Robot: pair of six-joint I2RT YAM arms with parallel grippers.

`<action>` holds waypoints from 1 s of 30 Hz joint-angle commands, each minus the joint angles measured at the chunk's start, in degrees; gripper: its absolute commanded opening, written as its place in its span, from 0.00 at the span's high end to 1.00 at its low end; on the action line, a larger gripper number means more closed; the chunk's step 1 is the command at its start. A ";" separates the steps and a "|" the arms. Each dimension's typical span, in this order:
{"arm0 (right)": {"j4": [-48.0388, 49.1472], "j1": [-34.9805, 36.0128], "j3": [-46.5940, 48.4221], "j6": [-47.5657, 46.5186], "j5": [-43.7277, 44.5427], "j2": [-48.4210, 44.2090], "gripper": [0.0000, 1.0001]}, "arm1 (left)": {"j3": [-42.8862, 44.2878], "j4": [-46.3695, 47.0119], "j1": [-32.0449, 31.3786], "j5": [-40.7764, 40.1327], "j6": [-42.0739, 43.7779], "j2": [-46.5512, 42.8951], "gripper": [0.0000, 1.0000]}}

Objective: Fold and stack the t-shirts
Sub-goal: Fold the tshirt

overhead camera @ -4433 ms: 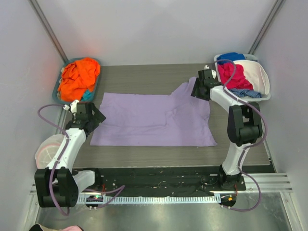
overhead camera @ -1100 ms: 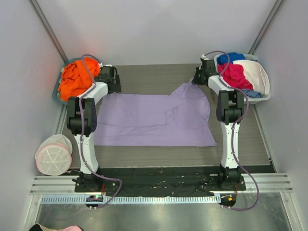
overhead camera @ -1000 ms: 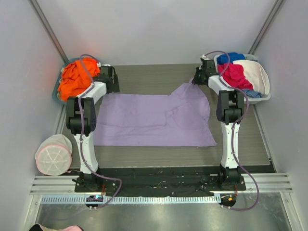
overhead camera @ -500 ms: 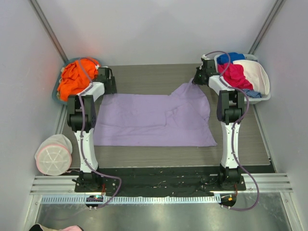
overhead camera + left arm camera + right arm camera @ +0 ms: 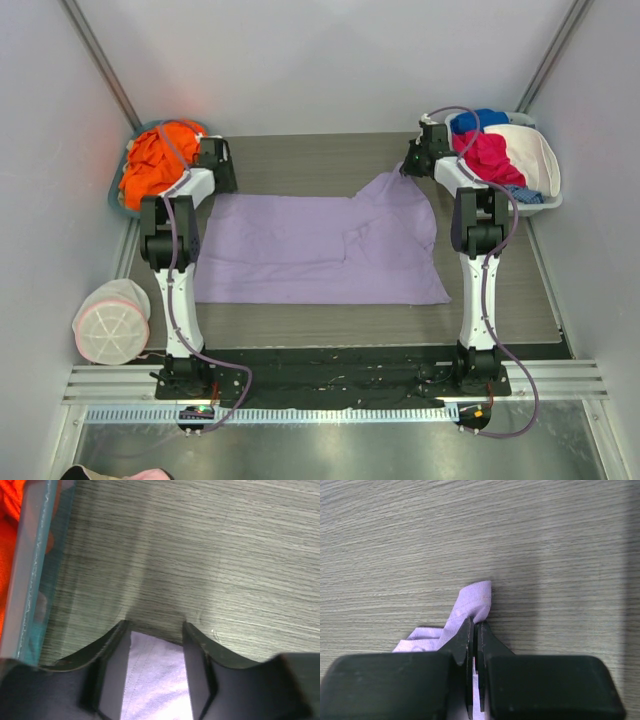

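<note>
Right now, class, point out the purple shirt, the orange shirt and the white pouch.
purple shirt (image 5: 310, 250), top view, middle of the spread cloth
orange shirt (image 5: 143, 172), top view, middle of the crumpled heap
white pouch (image 5: 108, 330), top view, its flat white face

Left gripper parted, right gripper clamped

A grey wood-grain worktop sits in a booth of plain white walls, with a slanted metal post rising at each far corner. A ribbed metal rail runs along its near edge, and a shiny steel sheet lies in front. The light is soft and even.
</note>
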 commanded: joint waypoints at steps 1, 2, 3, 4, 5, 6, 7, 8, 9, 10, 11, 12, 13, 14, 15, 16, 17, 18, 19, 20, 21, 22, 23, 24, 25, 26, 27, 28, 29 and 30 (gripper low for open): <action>0.24 -0.26 -0.18 0.68 -0.58 -1.03 0.99 | -1.50 -1.55 0.99 -0.61 0.45 0.57 0.53; 0.16 -0.26 -0.18 0.68 -0.58 -0.94 0.99 | -1.94 -1.47 0.99 -0.78 0.45 0.22 0.54; 0.16 -0.35 -0.18 0.68 -0.67 -1.03 0.99 | -2.38 -1.38 0.99 -0.87 0.45 -0.39 0.56; 0.07 -0.26 -0.09 0.77 -0.67 -0.94 0.99 | -3.08 -1.21 0.99 -1.05 0.45 -0.66 0.57; 0.07 -0.26 -0.18 0.77 -0.67 -0.94 0.99 | -3.44 -1.12 0.99 -1.22 0.53 -1.01 0.57; 0.07 -0.26 -0.18 0.86 -0.58 -0.94 0.99 | -3.70 -1.03 0.99 -1.57 0.62 -1.54 0.58; 0.07 -0.26 -0.09 0.86 -0.67 -0.94 0.99 | -4.14 -0.85 0.99 -1.66 0.71 -1.80 0.59; -0.02 -0.17 -0.09 0.94 -0.67 -0.94 0.99 | -4.23 -0.85 0.99 -2.01 0.80 -2.07 0.57; -0.02 -0.35 -0.09 0.94 -0.84 -0.94 0.99 | -4.32 -1.03 0.99 -2.45 0.80 -2.24 0.51; -0.11 -0.35 -0.09 0.86 -0.84 -1.03 0.99 | -4.15 -1.03 0.99 -2.72 0.80 -2.25 0.41; -0.11 -0.26 -0.09 1.03 -0.93 -0.94 0.99 | -3.97 -1.29 0.99 -2.98 0.80 -2.33 0.32; -0.11 -0.35 -0.01 1.03 -0.93 -0.94 0.99 | -3.88 -1.38 0.99 -3.24 0.71 -2.51 0.28; -0.11 -0.26 0.00 1.03 -1.02 -0.94 0.99 | -4.06 -1.38 0.99 -4.03 0.71 -2.94 0.23; -0.11 -0.26 0.00 1.03 -1.02 -0.94 0.99 | -4.14 -1.38 2.82 -4.30 0.62 -3.30 0.16; -0.11 -0.17 0.00 1.12 -1.02 -0.94 0.99 | -4.32 -1.12 3.01 -4.56 0.36 -3.47 0.15; -0.11 -0.26 0.00 1.12 -1.11 -0.94 0.99 | -4.93 -1.12 3.28 -4.39 0.19 -4.26 0.15; -0.11 -0.26 0.00 1.12 -1.11 -0.85 0.99 | -5.20 -0.85 3.63 -4.21 0.01 -4.53 0.15; -0.11 -0.26 0.08 1.21 -1.28 -0.76 0.99 | -5.55 -0.68 3.80 -4.13 -0.08 -4.79 0.16; -0.02 -0.26 0.00 1.29 -1.37 -0.68 0.99 | -6.07 -0.76 3.81 -3.86 -0.17 -5.14 0.17; -0.11 -0.26 0.00 1.30 -1.37 -0.68 0.99 | -6.34 -0.68 3.89 -3.69 -0.25 -5.15 0.20; -0.20 -0.26 0.00 1.38 -1.37 -0.59 0.99 | -6.69 -0.68 3.89 -3.51 -0.43 -5.15 0.22; -0.11 -0.35 -0.09 1.56 -1.46 -0.59 0.99 | -7.13 -0.68 3.81 -3.25 -0.69 -5.15 0.25; -0.20 -0.26 -0.18 1.47 -1.46 -0.67 0.99 | -7.39 -0.68 3.81 -2.98 -0.78 -5.06 0.29; -0.11 -0.26 -0.18 1.38 -1.37 -0.59 0.99 | -7.83 -0.68 3.89 -2.90 -0.96 -4.88 0.31; -0.20 -0.26 -0.18 1.38 -1.46 -0.50 0.99 | -7.84 -0.59 3.89 -2.89 -1.31 -4.80 0.33; -0.11 -0.26 -0.18 1.38 -1.37 -0.59 0.99 | -7.66 -0.68 3.81 -2.55 -1.22 -4.62 0.39; -0.11 -0.26 -0.09 1.38 -1.46 -0.50 0.99 | -7.31 -0.85 3.89 -2.46 -1.22 -4.53 0.41; -0.20 -0.26 -0.01 1.30 -1.37 -0.50 0.99 | -7.14 -1.03 3.81 -2.45 -1.22 -4.18 0.44; -0.11 -0.26 0.00 1.38 -1.37 -0.41 0.99 | -6.87 -1.38 3.81 -2.54 -1.13 -3.74 0.52; -0.11 -0.26 0.00 1.38 -1.28 -0.50 0.99 | -6.52 -1.55 3.81 -2.54 -1.13 -3.57 0.57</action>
